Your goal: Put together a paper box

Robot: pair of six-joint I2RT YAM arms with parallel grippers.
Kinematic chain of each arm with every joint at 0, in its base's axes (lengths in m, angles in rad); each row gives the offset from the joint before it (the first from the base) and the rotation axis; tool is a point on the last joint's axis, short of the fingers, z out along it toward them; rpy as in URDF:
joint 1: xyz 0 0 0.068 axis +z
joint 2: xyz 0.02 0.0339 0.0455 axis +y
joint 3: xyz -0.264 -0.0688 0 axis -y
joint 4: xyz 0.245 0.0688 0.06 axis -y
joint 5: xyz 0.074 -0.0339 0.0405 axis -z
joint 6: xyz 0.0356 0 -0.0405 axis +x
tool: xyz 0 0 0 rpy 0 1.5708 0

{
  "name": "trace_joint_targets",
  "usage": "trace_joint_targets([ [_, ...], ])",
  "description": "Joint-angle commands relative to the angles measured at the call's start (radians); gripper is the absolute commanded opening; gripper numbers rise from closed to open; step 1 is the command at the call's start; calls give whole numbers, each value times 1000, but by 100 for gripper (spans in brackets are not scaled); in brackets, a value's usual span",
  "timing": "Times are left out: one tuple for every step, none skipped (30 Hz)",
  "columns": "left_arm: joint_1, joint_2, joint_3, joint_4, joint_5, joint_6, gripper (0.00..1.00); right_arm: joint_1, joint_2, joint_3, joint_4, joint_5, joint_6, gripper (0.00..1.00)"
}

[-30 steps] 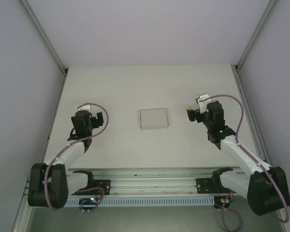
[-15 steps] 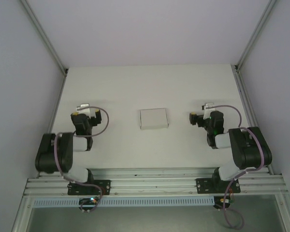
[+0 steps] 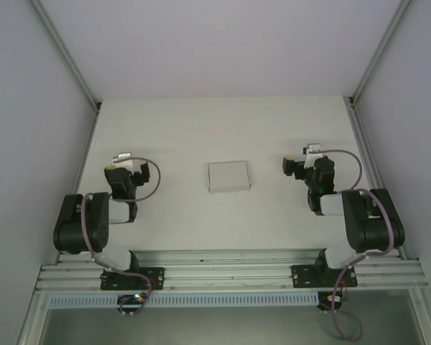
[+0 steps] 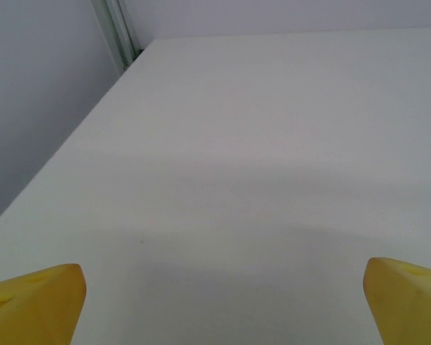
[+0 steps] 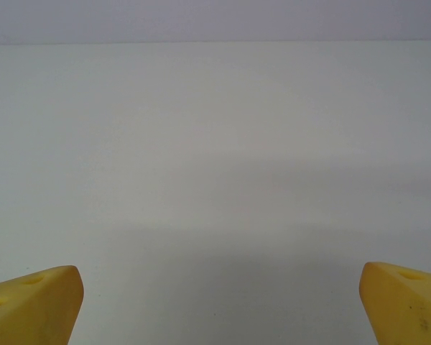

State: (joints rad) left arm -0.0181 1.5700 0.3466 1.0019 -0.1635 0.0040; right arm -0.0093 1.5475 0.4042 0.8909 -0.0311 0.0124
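Observation:
The paper box (image 3: 228,176) is a small, low, white rectangular box lying closed on the middle of the table (image 3: 223,129). My left gripper (image 3: 125,169) sits well to its left, with the arm folded back over its base. My right gripper (image 3: 302,162) is off to the box's right, its arm folded the same way. In the left wrist view the yellow fingertips (image 4: 36,302) stand far apart over bare table, so that gripper (image 4: 223,309) is open and empty. The right gripper (image 5: 219,305) is open too, with yellow fingertips (image 5: 32,302) at the frame corners and nothing between them.
Pale walls enclose the table on the left, back and right, with metal corner posts (image 3: 97,106) at the back. An aluminium rail (image 3: 230,273) carrying the arm bases runs along the near edge.
Both arms were already folded back a moment ago, and their grippers have barely moved since. The box has not moved.

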Motion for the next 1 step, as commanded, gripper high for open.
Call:
trace_joint_targets([
  [0, -1, 22, -25, -28, -2, 100, 1, -4, 2, 2, 4, 19, 100],
])
